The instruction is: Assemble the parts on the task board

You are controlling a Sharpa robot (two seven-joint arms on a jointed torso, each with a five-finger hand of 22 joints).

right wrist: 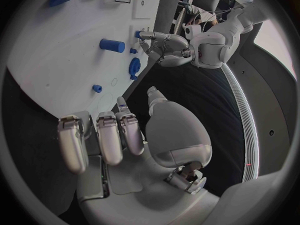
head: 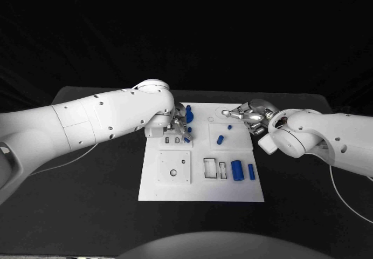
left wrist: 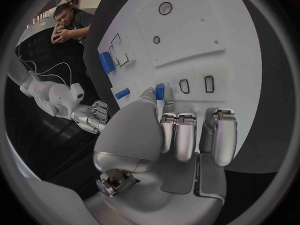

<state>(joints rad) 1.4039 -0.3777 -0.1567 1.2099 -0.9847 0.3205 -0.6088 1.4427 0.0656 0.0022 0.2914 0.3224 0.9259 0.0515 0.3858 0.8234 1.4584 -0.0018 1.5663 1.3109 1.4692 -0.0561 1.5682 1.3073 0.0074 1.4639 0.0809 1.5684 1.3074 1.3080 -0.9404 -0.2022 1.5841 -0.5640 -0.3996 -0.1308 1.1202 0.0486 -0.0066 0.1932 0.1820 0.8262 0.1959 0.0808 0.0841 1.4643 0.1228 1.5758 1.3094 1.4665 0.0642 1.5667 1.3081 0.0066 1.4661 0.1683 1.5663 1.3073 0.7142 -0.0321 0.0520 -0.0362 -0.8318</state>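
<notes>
The white task board [head: 167, 191] lies in the middle of the black table. My left hand [head: 177, 127] hovers over its far left corner; in the left wrist view its thumb and a fingertip pinch a small blue part [left wrist: 160, 91] just beside two oblong slots [left wrist: 184, 86], and the other fingers are curled. My right hand [head: 253, 116] sits at the far right corner with its fingers [right wrist: 106, 135] curled in and nothing in them. A flat round blue part [head: 189, 114] lies near the far edge. Two small blue parts [head: 220, 140] lie mid-board. Two blue cylinders [head: 237, 170] lie near the right edge.
Rectangular cut-outs [head: 211, 167] lie beside the cylinders, and a raised square plate with a round hole [head: 172, 172] sits on the board's near left. Thin white cables [head: 70, 159] run over the table on both sides. Black tabletop surrounds the board.
</notes>
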